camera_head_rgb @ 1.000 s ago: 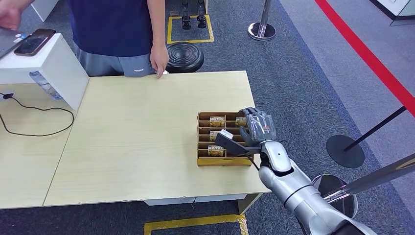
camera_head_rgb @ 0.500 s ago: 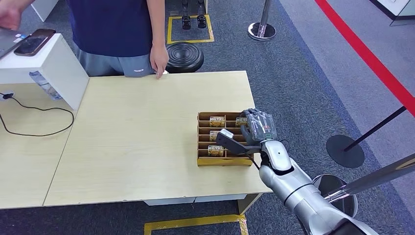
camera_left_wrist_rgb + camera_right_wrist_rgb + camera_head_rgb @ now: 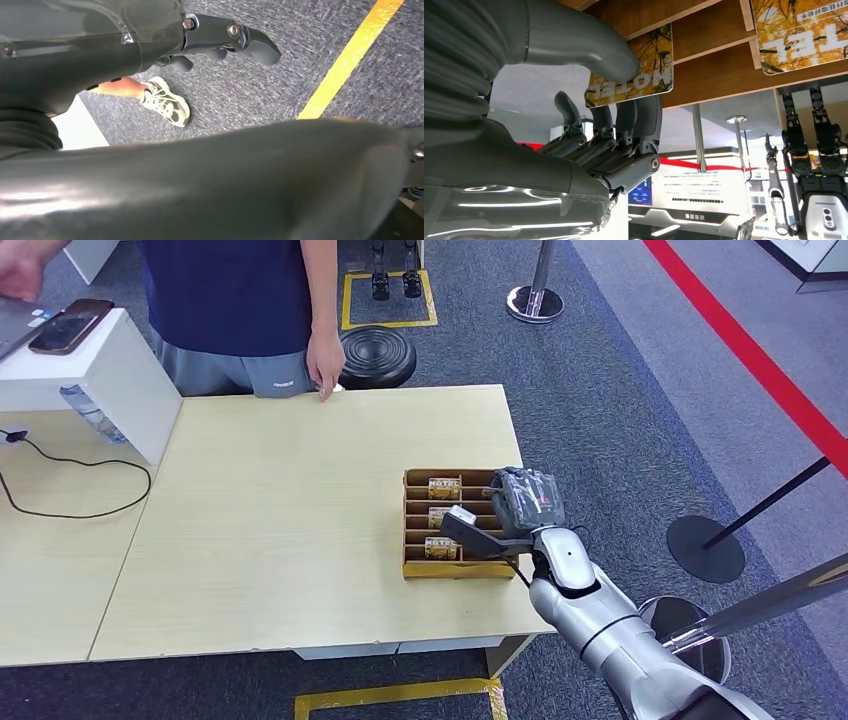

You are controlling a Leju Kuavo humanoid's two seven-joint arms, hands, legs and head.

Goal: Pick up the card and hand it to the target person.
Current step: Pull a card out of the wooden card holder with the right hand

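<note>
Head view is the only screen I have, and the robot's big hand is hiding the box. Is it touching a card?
Observer: In the right wrist view, the right hand has its thumb on one side of a yellow card and its fingers on the other.
Operator: Did it lift the card out?
Observer: No, the card sits in its slot in the wooden box. I cannot tell whether the grip is tight.
Operator: Where's the other hand?
Observer: The left hand hangs above grey carpet, holding nothing.
</note>
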